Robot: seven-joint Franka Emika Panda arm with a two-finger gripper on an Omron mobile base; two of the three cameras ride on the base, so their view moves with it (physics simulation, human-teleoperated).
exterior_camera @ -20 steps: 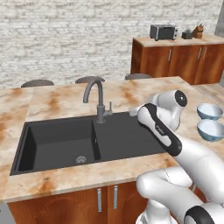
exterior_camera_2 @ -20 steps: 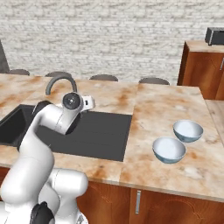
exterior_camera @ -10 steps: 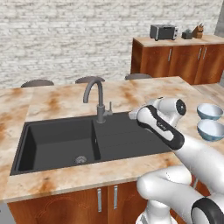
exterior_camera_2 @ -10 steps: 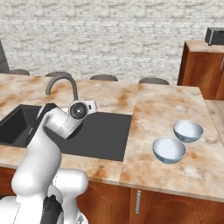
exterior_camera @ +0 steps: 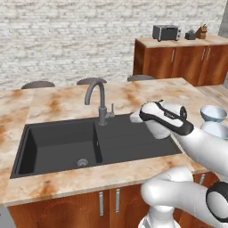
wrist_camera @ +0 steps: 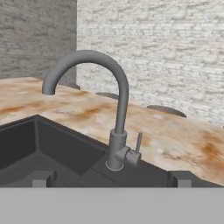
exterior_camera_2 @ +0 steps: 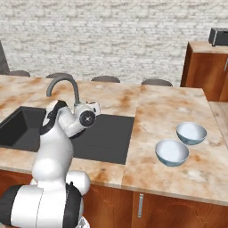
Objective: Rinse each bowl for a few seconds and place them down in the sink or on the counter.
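Note:
Two pale blue bowls sit side by side on the beige counter (exterior_camera_2: 164,102) to the right of the sink: one (exterior_camera_2: 191,132) farther back, one (exterior_camera_2: 172,152) nearer the front edge. In the left base view they are at the far right (exterior_camera: 213,112) (exterior_camera: 216,129). The black sink (exterior_camera: 58,138) has its grey faucet (exterior_camera: 100,100) at the back. My gripper (exterior_camera: 136,116) hovers over the ribbed drainboard (exterior_camera: 133,142), right of the faucet and pointing at it. In the hand view my gripper (wrist_camera: 110,179) is open and empty, and the faucet (wrist_camera: 118,109) with its small side lever (wrist_camera: 138,142) stands close ahead.
Round stool tops (exterior_camera: 38,84) line the counter's far edge. A far wooden counter (exterior_camera: 178,58) carries a toaster (exterior_camera: 166,32). A brick wall (exterior_camera_2: 111,40) runs behind.
The wrist has turned and the hand has sunk a little over the drainboard while the elbow folded lower. The jaws stay open and the bowls have not moved.

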